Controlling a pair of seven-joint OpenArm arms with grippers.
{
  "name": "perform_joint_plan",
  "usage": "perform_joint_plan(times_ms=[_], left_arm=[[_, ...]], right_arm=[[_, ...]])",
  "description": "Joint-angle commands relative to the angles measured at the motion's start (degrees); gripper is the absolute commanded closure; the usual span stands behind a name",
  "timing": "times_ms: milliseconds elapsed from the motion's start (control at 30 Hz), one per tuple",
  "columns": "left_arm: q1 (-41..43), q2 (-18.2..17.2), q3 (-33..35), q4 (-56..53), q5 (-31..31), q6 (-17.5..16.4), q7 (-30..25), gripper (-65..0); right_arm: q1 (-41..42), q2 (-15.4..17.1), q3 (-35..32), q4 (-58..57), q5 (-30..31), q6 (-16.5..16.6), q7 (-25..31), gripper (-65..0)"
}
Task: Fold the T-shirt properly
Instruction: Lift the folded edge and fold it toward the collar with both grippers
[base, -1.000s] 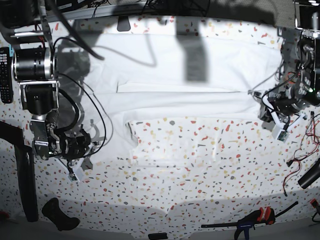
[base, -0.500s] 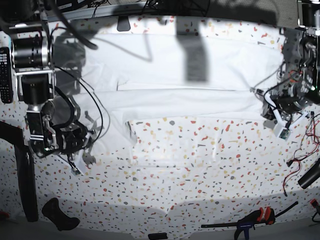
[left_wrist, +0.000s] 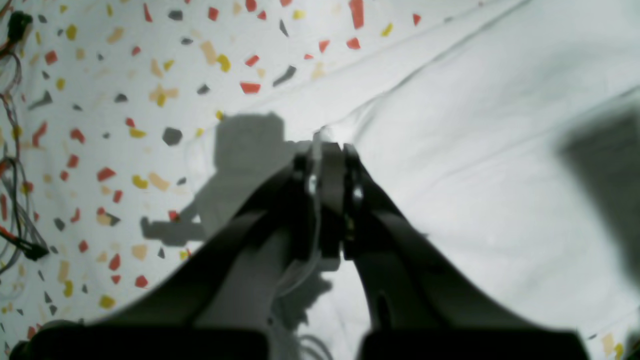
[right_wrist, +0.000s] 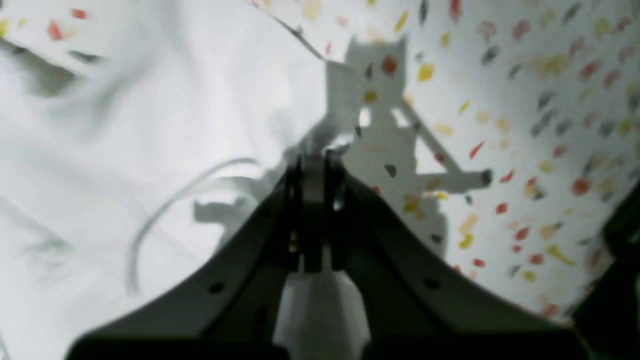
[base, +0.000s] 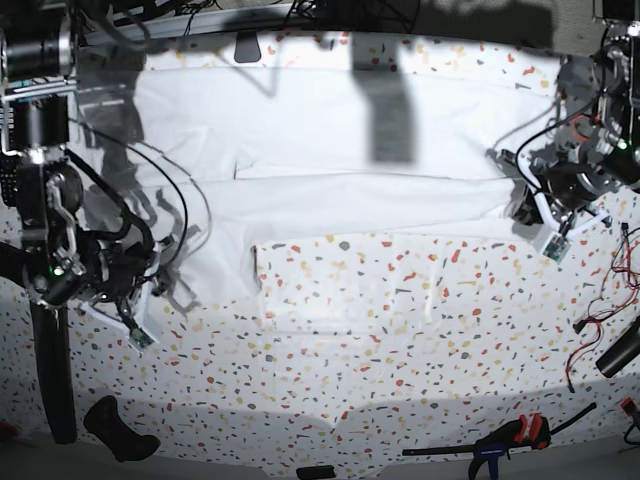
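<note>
The white T-shirt (base: 350, 200) lies spread across the far half of the speckled table, with a long fold line through its middle. At the shirt's near right corner my left gripper (base: 522, 208) is shut. The left wrist view shows a small tuft of the T-shirt (left_wrist: 475, 125) pinched at the tips of the left gripper (left_wrist: 325, 147). By the shirt's near left corner my right gripper (base: 160, 295) is also shut. In the right wrist view the T-shirt (right_wrist: 125, 125) rises to the closed tips of the right gripper (right_wrist: 312, 162).
A blue and black clamp (base: 510, 440) lies at the front right edge. A dark handle-shaped object (base: 120, 430) sits at the front left. Loose wires (base: 600, 320) and a black cylinder (base: 620, 355) lie at the right; these wires (left_wrist: 15, 200) also show beside the left gripper.
The right arm has risen, drawing the shirt's near left corner with it. The left gripper has risen a little toward the far side. Both stay shut.
</note>
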Motion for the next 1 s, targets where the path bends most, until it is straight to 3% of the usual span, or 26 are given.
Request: perform_joint_plan(times_ms=[0, 100, 200, 367, 500, 600, 800, 967], left_arm=[[-0.8, -1.0, -0.4, 1.2, -0.4, 0.2, 0.0, 0.0], [-0.7, -1.0, -0.4, 1.2, -0.4, 0.2, 1.8, 0.0], [-0.7, -1.0, -0.4, 1.4, -0.4, 0.3, 2.1, 0.0], [0.2, -1.0, -0.4, 3.1, -0.4, 2.0, 2.0, 0.0], [2.7, -1.0, -0.4, 7.5, 0.5, 2.0, 1.5, 0.0], [5.0, -1.0, -0.4, 10.7, 2.5, 3.8, 1.2, 0.0], [8.8, -1.0, -0.4, 12.2, 3.3, 4.1, 1.4, 0.0], [12.5, -1.0, -0.4, 12.2, 9.6, 4.2, 1.2, 0.0]], right_arm=[[0.3, 1.5, 0.5, 3.8, 0.9, 0.3, -1.4, 0.0], [-4.6, 4.0, 0.5, 11.6, 0.9, 0.3, -5.4, 0.0], [-12.0, 5.9, 1.9, 17.4, 0.9, 0.3, -4.0, 0.0], [-24.4, 5.9, 11.2, 28.2, 0.3, 0.3, 0.5, 0.0], [-33.4, 5.8, 19.9, 37.0, 0.7, 0.3, 0.2, 0.0], [-40.3, 5.8, 24.5, 42.0, 0.7, 0.3, 0.2, 0.0], [-51.1, 5.8, 28.7, 48.5, 0.4, 0.3, 1.0, 0.0], [-56.7, 5.8, 29.0, 51.0, -4.1, 0.3, 1.2, 0.0]])
